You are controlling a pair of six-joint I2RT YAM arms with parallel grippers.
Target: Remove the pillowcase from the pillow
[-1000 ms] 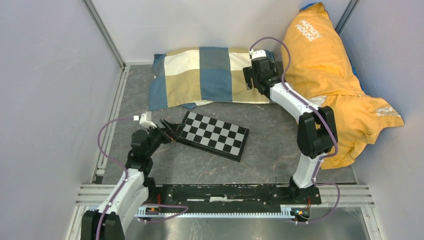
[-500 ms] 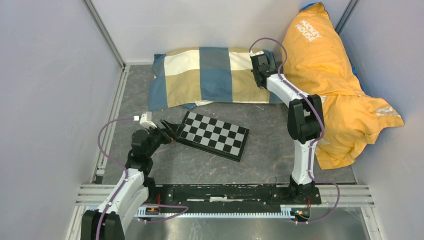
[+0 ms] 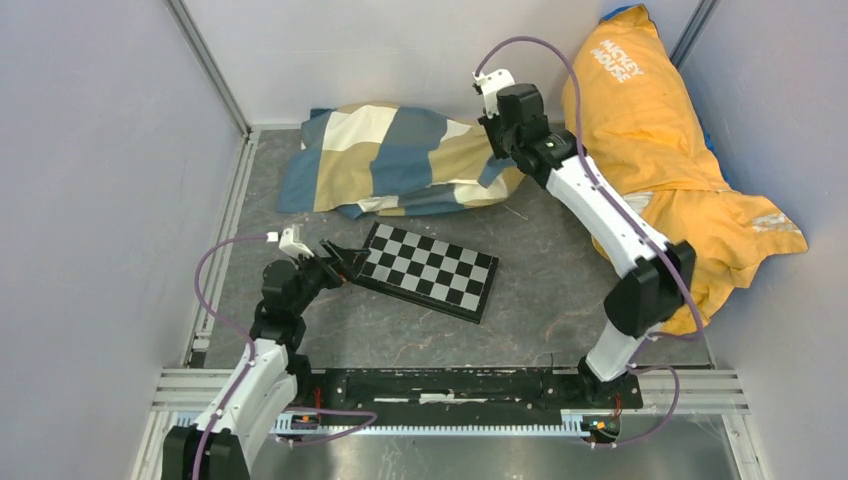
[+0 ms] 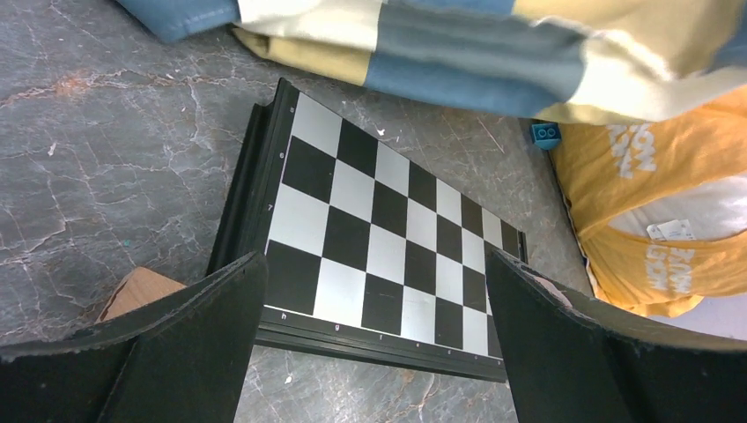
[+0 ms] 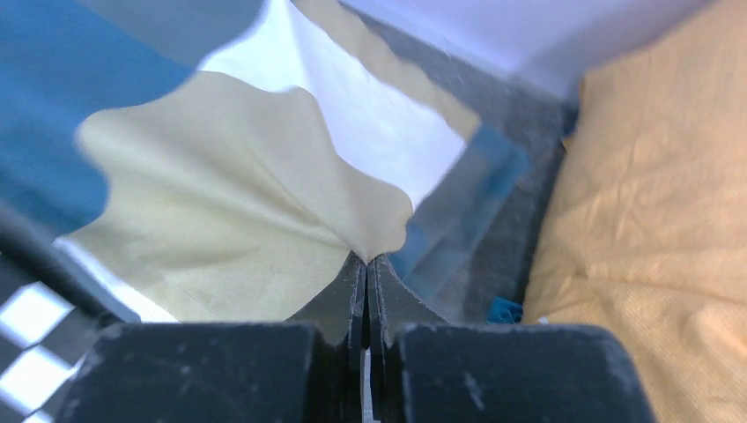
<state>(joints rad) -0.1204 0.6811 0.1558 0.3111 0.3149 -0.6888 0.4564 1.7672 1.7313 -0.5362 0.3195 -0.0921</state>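
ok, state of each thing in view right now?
pillowcase: bunched, right end pinched and raised.
right pincer: shut on pillowcase.
checkerboard: lying flat on table.
left pincer: open, empty, by checkerboard.
orange bundle: slumped in far right corner.

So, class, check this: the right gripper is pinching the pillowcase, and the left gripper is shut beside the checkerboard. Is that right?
Not quite. The left gripper is open, not shut: the left wrist view shows its jaws wide apart beside the checkerboard. The rest holds: the right gripper is pinching the pillowcase.
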